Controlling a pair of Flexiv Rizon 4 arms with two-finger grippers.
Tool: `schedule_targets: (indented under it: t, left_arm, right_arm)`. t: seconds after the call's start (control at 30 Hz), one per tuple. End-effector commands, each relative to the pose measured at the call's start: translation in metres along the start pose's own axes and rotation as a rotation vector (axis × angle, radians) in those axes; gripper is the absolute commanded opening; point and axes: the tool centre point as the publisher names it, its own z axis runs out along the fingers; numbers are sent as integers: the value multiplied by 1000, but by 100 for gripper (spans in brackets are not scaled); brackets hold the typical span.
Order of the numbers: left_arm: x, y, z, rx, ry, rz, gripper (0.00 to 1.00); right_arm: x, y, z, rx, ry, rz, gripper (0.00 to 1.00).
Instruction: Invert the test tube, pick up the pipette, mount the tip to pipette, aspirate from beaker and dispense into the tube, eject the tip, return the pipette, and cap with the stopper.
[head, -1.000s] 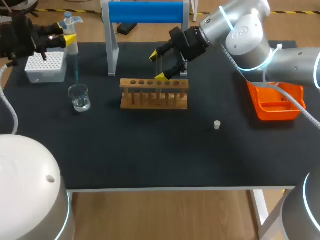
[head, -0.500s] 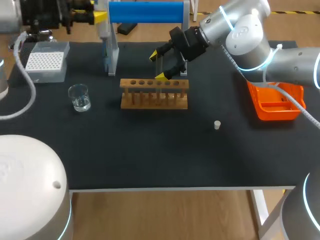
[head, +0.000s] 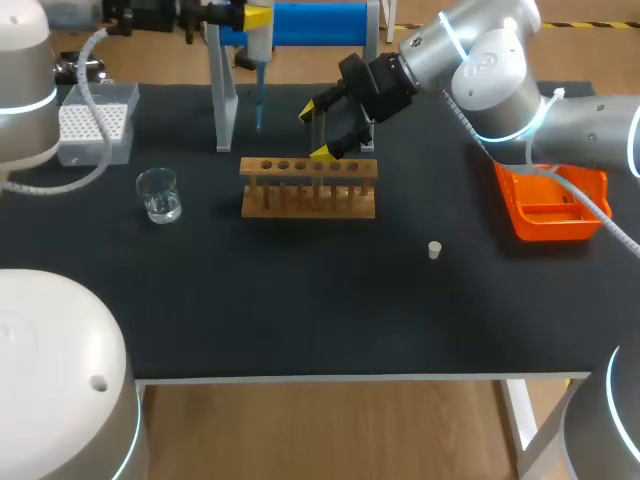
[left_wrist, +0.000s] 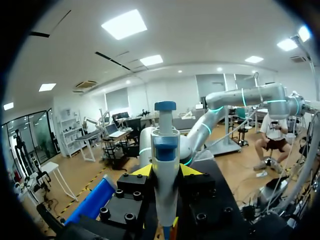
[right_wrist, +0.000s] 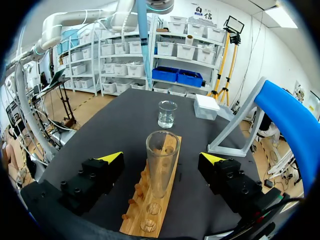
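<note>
Currently the black bench (head: 300, 300) carries, by size: blue-barred stand (head: 300, 22) at the far edge, wooden rack (head: 308, 200) mid-bench, orange tray (head: 575, 185) to the right, tip box (head: 95, 125) far left, beaker (head: 158, 193) in front of the tip box, white stopper (head: 434, 250) lying alone between rack and tray. Left gripper (left_wrist: 166, 172) is clamped on the pipette (left_wrist: 165, 150), both yellow tips pressed to its body; it holds the pipette upright beside the stand, behind the rack's left end. A blue tip (head: 260, 105) is on the pipette's nose; liquid inside cannot be made out. Right gripper (head: 316, 131) is spread wide around the test tube (right_wrist: 162, 155), fingers well apart from the glass on both sides. The tube stands upright in the rack, mouth up. Judged done: tube turned mouth-up, pipette taken, tip mounted. Aspiration likely done, since the pipette is well away from the beaker, but unconfirmed. Remaining: dispense into the tube, eject tip, return pipette, fit stopper.
</note>
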Motion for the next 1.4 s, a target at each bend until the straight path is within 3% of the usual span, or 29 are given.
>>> schedule_targets:
  t: [0.03, 1.4]
  left_arm:
    - [-7, -1, 7, -4, 24, 0, 0]
    - [-7, -1, 7, -4, 24, 0, 0]
  right_arm:
    - [0, 0, -1, 3, 3, 0, 100]
    - [-4, -2, -7, -4, -12, -3, 100]
